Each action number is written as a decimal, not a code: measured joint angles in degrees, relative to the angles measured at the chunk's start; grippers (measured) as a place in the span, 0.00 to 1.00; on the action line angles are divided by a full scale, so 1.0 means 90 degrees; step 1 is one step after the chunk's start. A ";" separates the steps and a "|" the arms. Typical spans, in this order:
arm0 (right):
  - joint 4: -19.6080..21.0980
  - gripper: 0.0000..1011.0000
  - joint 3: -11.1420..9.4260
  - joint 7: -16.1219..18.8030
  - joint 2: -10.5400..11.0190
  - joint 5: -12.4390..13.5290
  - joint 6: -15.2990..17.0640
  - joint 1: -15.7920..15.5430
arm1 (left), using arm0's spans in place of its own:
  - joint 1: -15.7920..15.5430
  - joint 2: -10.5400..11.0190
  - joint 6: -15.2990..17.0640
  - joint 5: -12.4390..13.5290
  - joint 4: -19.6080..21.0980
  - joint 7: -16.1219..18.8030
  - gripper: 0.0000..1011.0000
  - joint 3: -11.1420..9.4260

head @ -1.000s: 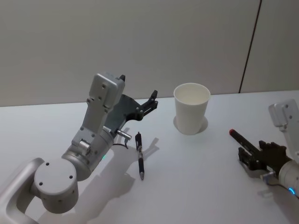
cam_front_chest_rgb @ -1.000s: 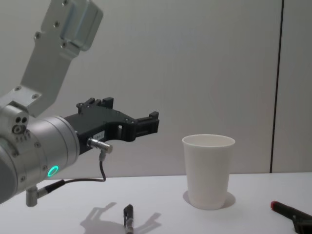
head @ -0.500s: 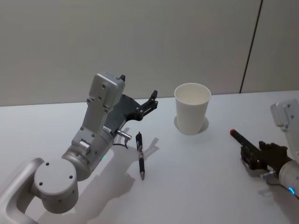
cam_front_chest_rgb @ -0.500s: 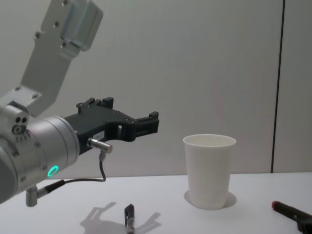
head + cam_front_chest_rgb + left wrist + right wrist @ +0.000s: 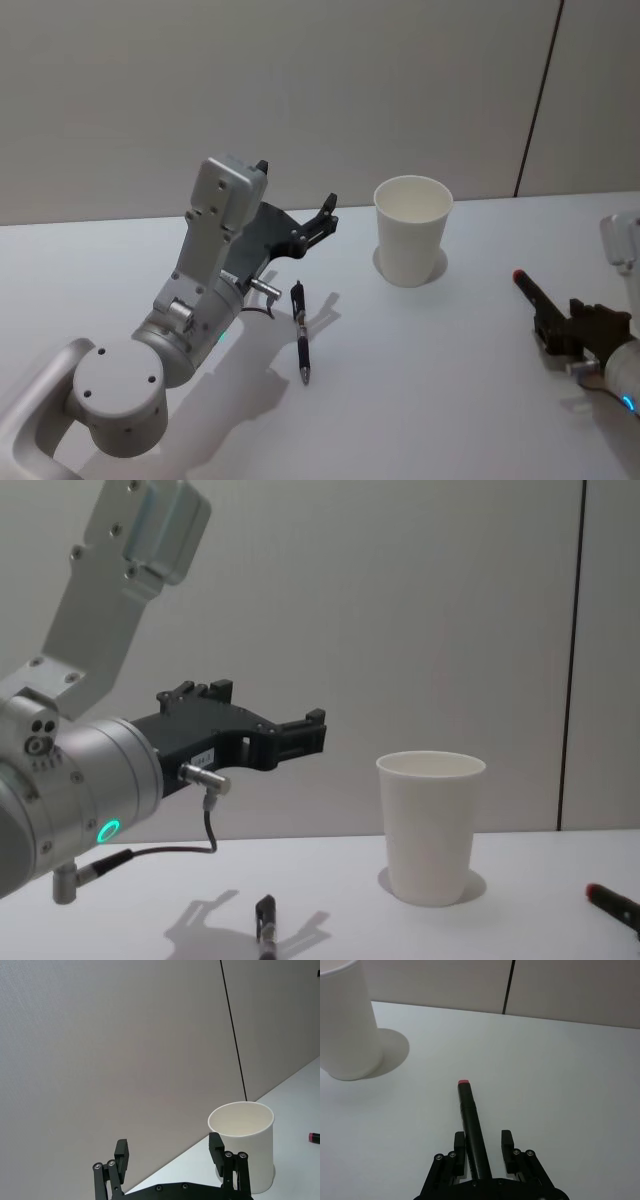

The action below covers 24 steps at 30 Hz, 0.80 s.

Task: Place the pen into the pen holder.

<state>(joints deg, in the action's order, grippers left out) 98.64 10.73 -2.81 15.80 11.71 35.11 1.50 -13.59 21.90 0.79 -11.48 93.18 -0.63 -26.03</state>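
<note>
The white pen holder (image 5: 412,235) stands upright, the red-tipped pen (image 5: 528,289) well right.

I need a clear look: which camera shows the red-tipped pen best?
The right wrist view: the red-tipped pen runs large from its tip into the right pincer. The head view shows it small; chest and left wrist views catch just its tip.

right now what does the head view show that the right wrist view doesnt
Head view, not right wrist: the left gripper, open and raised above the table, and a black pen lying on the table near it. Right wrist, not head: no new object, just a look straight along the red-tipped pen to its end. Both: the white cup, that pen and the right gripper at it.
</note>
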 joint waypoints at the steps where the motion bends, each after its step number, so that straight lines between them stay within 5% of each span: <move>1: -0.0003 0.44 -0.0008 -0.0032 -0.0007 0.0011 -0.0008 -0.0002 | 0.0000 0.0000 0.0000 0.0000 0.0000 0.0000 0.99 0.0000; 10: -0.0016 0.33 -0.0024 -0.0012 -0.0029 -0.0003 -0.0039 -0.0009 | 0.0000 0.0000 0.0000 0.0000 0.0000 0.0000 0.99 0.0000; 14: -0.0020 0.19 -0.0016 0.0087 -0.0022 -0.0065 -0.0066 -0.0009 | 0.0000 0.0000 0.0000 0.0000 0.0000 0.0000 0.99 0.0000; 24: -0.0006 0.17 0.0027 0.0308 -0.0017 -0.0252 -0.0316 -0.0030 | 0.0000 0.0000 0.0000 0.0000 0.0000 0.0000 0.99 0.0000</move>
<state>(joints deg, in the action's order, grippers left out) 98.58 10.98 -0.04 15.65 9.44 32.26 1.23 -13.59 21.89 0.80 -11.48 93.18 -0.62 -26.02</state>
